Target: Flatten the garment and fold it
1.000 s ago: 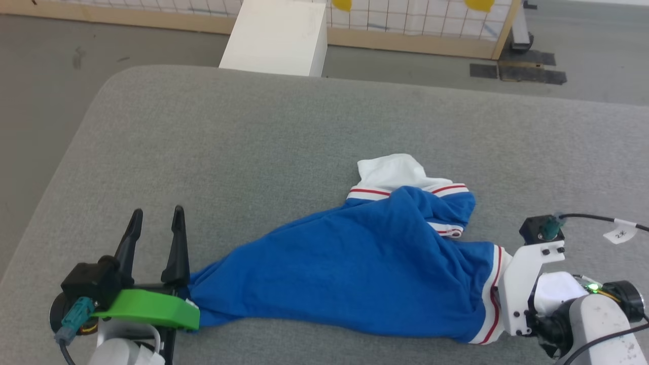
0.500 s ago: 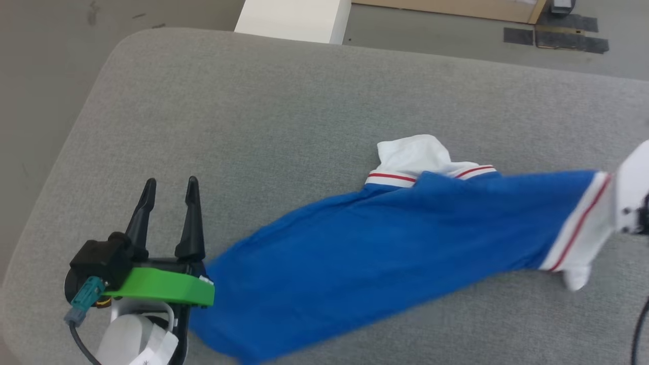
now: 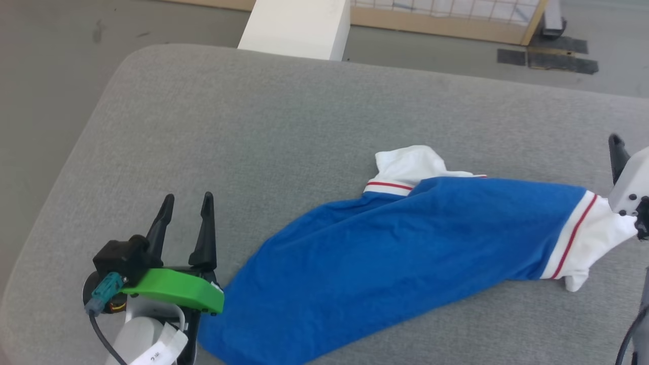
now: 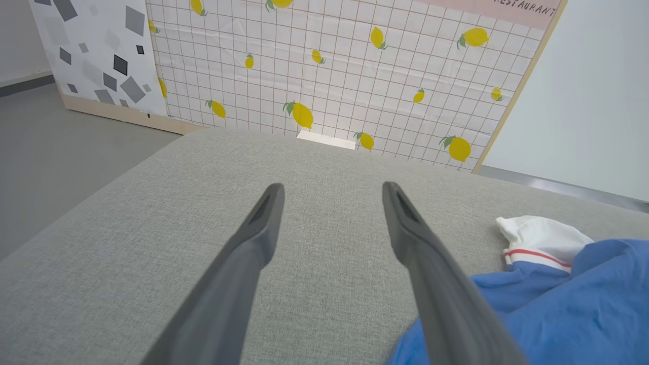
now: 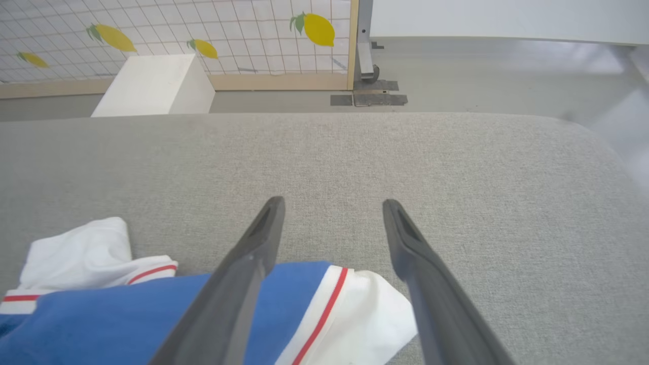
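Cloth of the garment (image 3: 405, 238) is stretched sideways across the near half of the bench (image 3: 304, 111). Left hand (image 3: 187, 196) beside its hem and right hand (image 5: 332, 202) over its white sleeve are held spread, empty. Bare grey room is left beyond, to the rounded far edge.
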Robot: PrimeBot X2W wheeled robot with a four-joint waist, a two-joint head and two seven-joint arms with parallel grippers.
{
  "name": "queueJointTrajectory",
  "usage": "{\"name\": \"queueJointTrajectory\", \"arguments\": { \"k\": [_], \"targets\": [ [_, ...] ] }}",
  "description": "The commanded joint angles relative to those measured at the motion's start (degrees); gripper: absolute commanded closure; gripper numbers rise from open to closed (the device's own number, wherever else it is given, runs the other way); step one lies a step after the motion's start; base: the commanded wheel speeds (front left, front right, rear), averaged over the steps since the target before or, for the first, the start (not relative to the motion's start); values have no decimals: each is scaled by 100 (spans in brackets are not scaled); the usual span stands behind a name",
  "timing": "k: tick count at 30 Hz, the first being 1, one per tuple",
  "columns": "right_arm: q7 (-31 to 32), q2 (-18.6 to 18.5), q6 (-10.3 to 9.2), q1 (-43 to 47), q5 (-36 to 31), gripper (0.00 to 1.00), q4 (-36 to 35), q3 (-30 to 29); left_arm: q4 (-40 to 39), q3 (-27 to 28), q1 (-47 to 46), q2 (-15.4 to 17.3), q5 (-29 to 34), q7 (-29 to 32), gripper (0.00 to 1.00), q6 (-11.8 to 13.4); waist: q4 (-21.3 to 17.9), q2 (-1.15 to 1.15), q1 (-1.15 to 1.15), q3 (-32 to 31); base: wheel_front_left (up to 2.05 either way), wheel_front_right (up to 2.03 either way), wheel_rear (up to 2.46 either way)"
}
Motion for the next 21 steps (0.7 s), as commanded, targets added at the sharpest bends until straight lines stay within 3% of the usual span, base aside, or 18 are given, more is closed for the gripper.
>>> {"name": "queueJointTrajectory", "arguments": {
  "k": [1,5,12,16,21],
  "targets": [
    [-303,75,-10,203,192,0,-172,38,24,-23,-119,-29,-31,43,0,-2,-236,0,0,-238,0,0,0],
    [-1111,236,-10,740,603,0,-605,166,88,-91,-131,-70,-110,290,0,24,-564,0,0,-448,0,0,0],
    [-1840,367,-10,1828,1036,0,-1056,574,242,-317,-547,-151,-231,784,0,-10,-1181,0,0,-498,0,0,0],
    [-1989,373,-10,2122,1326,0,-1079,815,605,-502,-1275,-198,-344,1483,0,-41,-1508,0,0,-333,0,0,0],
    [-2075,374,-10,2138,1489,0,-1071,1071,1376,-765,-2422,-228,-448,2885,0,-16,-1838,0,0,20,0,0,0]
  ]
}}
